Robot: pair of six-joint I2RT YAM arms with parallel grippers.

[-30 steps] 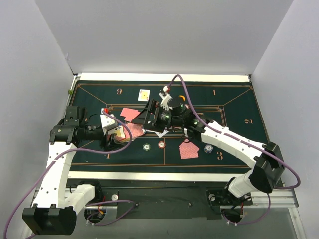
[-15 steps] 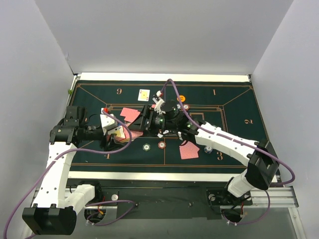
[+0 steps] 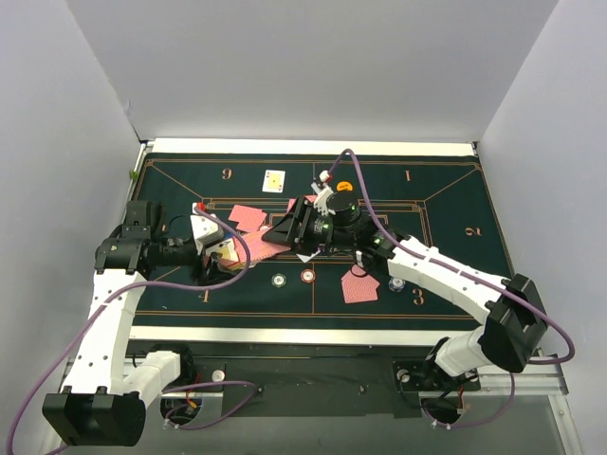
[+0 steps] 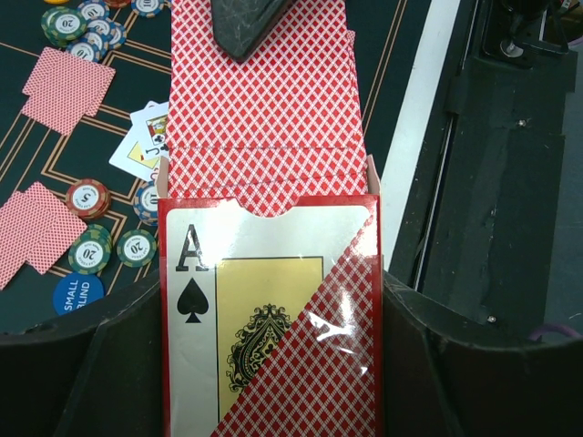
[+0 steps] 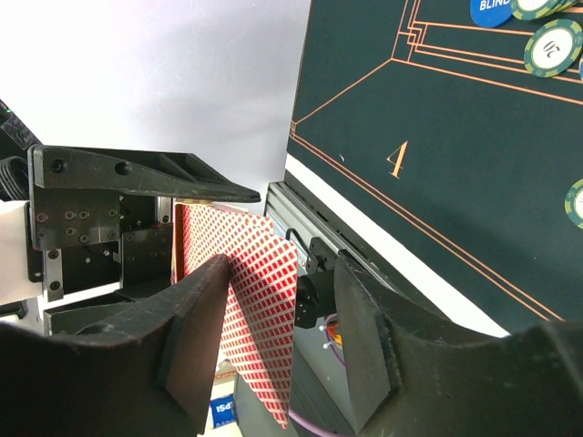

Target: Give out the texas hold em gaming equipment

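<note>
My left gripper (image 4: 271, 319) is shut on a red card box (image 4: 264, 300) with an ace of spades on its front. Red-backed playing cards (image 4: 264, 109) stick out of the box's open end. In the top view the left gripper (image 3: 213, 248) hovers over the mat's left side. My right gripper (image 3: 277, 230) reaches across to the protruding cards. In the right wrist view a red-backed card (image 5: 260, 309) stands between the right gripper's (image 5: 284, 282) fingers. It lies against the left finger (image 5: 196, 319), and a gap separates it from the right finger.
On the dark green mat (image 3: 446, 204) lie red-backed cards (image 3: 248, 217) (image 3: 359, 284), a face-up card (image 3: 274, 180), chips (image 3: 279, 280) (image 3: 307, 276) and an orange button (image 3: 345, 187). The left wrist view shows chips (image 4: 88, 198), a blue button (image 4: 77, 294) and a face-up jack (image 4: 146, 141).
My right gripper's jaws have narrowed around the cards sticking out of the box, and the right arm has shifted slightly. The left arm holds the box still.
</note>
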